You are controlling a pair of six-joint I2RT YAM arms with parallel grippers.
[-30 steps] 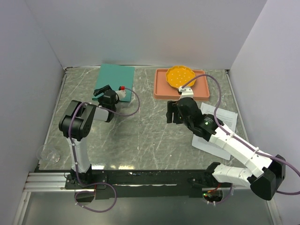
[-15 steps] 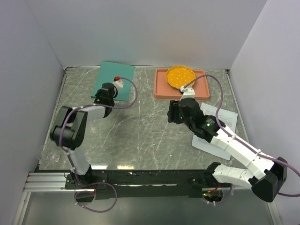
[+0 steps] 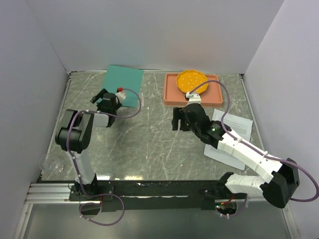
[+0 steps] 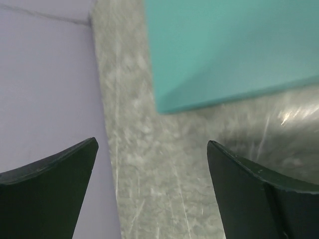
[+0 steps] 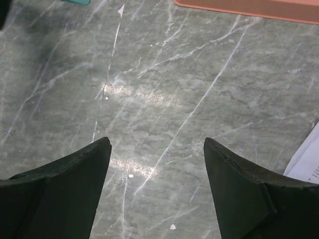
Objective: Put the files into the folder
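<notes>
While the left gripper [image 3: 103, 95] gapes empty with the folder [image 3: 124, 79] just beyond at two o'clock, the files [image 3: 241, 127] lie at four o'clock of the right gripper [image 3: 180, 118], likewise spread empty and nearer.

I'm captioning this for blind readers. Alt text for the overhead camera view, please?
Two robot arms reach over a grey marble table, hands open and empty: the left hand by the teal folder's near corner, the right hand over bare tabletop. White printed files lie under the right arm; an orange plate sits in a pink tray behind.
</notes>
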